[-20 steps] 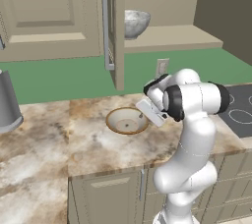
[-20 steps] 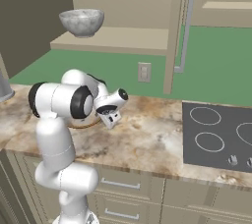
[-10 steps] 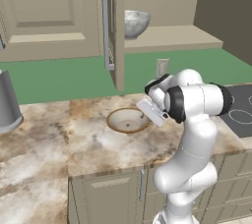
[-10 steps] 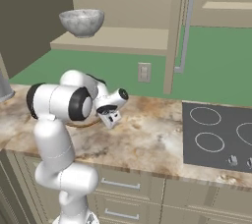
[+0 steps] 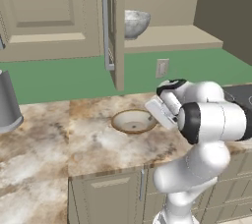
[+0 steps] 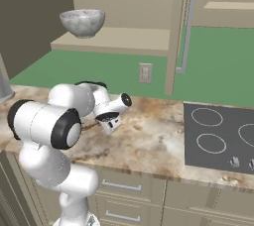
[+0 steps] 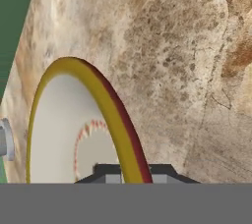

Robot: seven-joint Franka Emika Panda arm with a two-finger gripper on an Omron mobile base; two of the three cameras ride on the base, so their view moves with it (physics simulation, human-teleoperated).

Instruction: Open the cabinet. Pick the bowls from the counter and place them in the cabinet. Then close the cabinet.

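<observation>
Jaws now closed, pinching cream bowl (image 7: 74, 129) rim

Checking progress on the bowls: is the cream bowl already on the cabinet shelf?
No. The cream bowl is held in the gripper; the grey bowl is on the shelf.

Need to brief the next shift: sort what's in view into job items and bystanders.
Job: cabinet, open; grey bowl on its shelf; cream bowl held; gripper shut on its rim.

Bystanders: grey cylinder, stovetop, wall outlet.
</observation>
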